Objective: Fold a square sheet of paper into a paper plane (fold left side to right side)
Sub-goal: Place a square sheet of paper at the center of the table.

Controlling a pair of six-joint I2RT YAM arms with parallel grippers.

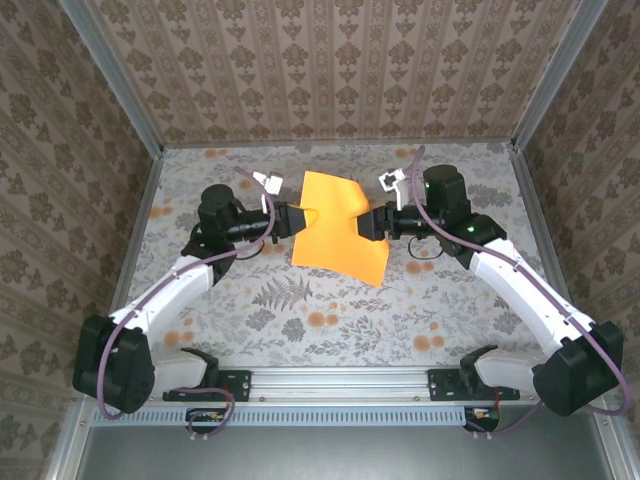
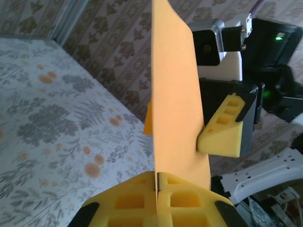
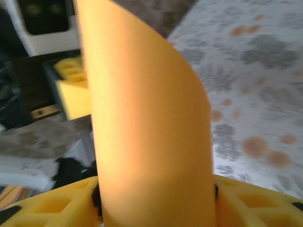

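Square sheet of paper (image 1: 338, 226), bright orange, bowed, up off the floral tabletop (image 1: 300, 320), hanging between both arms. Pinched at its left edge by left end effector (image 1: 290, 220), clamped tight. Flanked at right edge by right end effector (image 1: 378, 222), jaws parted, one pad (image 2: 220, 132) touching.

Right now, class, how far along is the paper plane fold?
Done: the square sheet of paper is held up between the arms, bowed, not folded flat. In hand: the left gripper is shut on one edge; the right gripper has its jaws apart around the opposite edge. Left: bringing left side onto right, creasing, and all later folds.
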